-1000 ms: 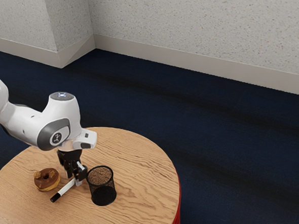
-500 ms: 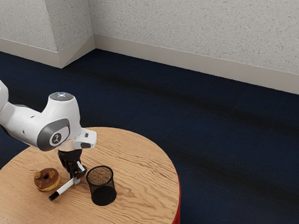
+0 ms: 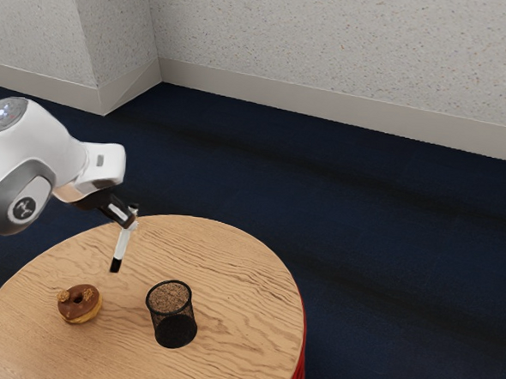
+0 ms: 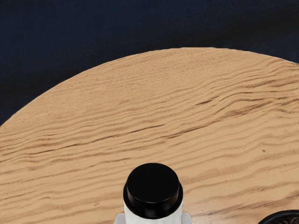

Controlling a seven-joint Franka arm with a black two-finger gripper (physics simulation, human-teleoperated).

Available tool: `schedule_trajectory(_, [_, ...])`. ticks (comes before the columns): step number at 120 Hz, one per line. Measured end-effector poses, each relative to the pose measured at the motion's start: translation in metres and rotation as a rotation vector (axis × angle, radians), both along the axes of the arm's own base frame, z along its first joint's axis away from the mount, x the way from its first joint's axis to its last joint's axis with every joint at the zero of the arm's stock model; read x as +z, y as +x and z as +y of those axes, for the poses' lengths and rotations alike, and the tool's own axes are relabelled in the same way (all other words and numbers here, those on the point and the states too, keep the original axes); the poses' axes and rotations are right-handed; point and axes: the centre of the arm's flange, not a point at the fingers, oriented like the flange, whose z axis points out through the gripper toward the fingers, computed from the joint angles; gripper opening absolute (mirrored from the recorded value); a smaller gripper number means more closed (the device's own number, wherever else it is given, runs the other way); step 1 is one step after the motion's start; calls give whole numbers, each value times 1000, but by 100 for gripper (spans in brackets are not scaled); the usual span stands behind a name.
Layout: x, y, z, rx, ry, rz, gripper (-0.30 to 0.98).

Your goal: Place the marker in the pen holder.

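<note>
Over the round wooden bench (image 3: 245, 326), the arm (image 3: 53, 160) reaches in from the exterior view's left, its hand slanting down toward that view's right, the end effector (image 3: 130, 224) clamped on the marker (image 3: 121, 248), raised steeply tilted and apart from the pen holder (image 3: 176, 329).

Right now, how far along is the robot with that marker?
Pickup looks done: the marker is off the table. In hand: my gripper holds it, tilted. Left: the pen holder stands apart, so carrying over, lowering and releasing remain.
</note>
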Motion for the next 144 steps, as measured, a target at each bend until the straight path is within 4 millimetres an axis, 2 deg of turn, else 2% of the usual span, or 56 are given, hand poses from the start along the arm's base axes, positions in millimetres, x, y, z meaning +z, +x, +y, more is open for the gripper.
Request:
schedule_trajectory(12, [16, -5, -27, -51, 20, -60, -2])
schedule_trajectory(21, [16, -7, -53, -89, 24, -74, -2])
schedule_trajectory(28, [16, -9, -65, -104, 22, -81, -2])
schedule_trajectory(55, [-7, -18, -97, -135, 5, -46, -2])
schedule_trajectory(79, [-35, -18, -99, -127, -10, 18, -1])
schedule_trajectory(110, [-47, -14, -98, -121, -16, 46, -1])
schedule_trajectory(129, [-52, -12, -98, -121, -18, 60, 32])
schedule_trajectory(144, [-55, -12, -97, -122, -17, 69, 48])
